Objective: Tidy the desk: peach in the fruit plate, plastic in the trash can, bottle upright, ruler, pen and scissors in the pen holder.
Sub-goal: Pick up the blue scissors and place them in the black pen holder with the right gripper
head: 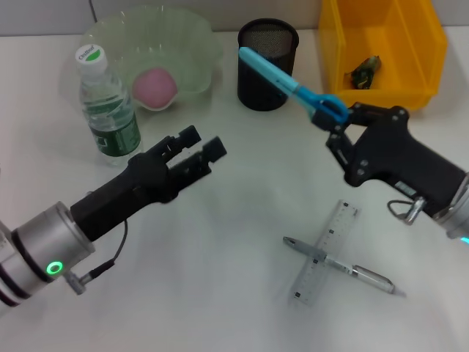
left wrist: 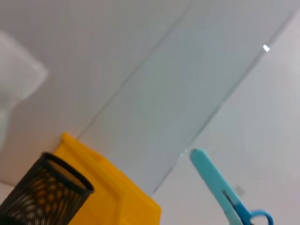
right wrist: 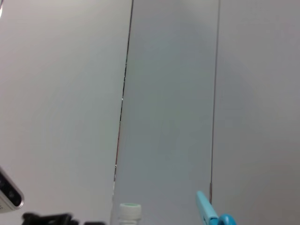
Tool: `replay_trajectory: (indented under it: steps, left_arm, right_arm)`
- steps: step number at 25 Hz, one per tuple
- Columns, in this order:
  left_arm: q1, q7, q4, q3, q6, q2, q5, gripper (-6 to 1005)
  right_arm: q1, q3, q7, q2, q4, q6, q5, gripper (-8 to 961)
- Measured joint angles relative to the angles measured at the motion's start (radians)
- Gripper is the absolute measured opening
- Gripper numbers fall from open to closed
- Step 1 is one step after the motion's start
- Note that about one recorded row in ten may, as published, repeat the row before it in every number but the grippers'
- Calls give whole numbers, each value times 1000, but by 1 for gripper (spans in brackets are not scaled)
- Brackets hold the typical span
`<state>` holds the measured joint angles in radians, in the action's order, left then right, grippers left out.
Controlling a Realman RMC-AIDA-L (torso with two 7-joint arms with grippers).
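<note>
My right gripper (head: 338, 123) is shut on the handles of the blue scissors (head: 282, 77) and holds them in the air. Their tip points over the rim of the black mesh pen holder (head: 267, 55). The scissors also show in the left wrist view (left wrist: 220, 187) and in the right wrist view (right wrist: 206, 212). My left gripper (head: 199, 147) is open and empty above the table, right of the upright bottle (head: 108, 110). The pink peach (head: 154, 86) lies in the pale green fruit plate (head: 190, 37). The clear ruler (head: 331, 238) and the pen (head: 359, 273) lie crossed on the table at the front right.
A yellow bin (head: 410, 66) at the back right holds a piece of plastic (head: 364, 71). The pen holder (left wrist: 47, 192) and the bin (left wrist: 117, 197) also show in the left wrist view. The bottle cap (right wrist: 130, 210) shows in the right wrist view.
</note>
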<state>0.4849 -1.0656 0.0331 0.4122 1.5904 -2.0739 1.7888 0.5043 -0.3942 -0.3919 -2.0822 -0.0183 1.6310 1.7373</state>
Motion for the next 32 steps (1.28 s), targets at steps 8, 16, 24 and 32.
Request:
replay_trajectory:
  steps: [8,16,24,32]
  left_arm:
    - [-18,168,-114,9,41,3,109,813]
    - [-52,312,-181,9,40,3,123,813]
    - [-64,392,-183,10,21,4,124,812]
    - [-68,396,-179,10,19,4,124,812]
  right_arm:
    - [-2,-139,-334,3,-196,10,0,82]
    - [0,-309,-665,38,-358,-7,15,82]
    - [8,-319,-950,52,-542,-9,139,82]
    - [59,-320,-1225,65,-732,24,292,82]
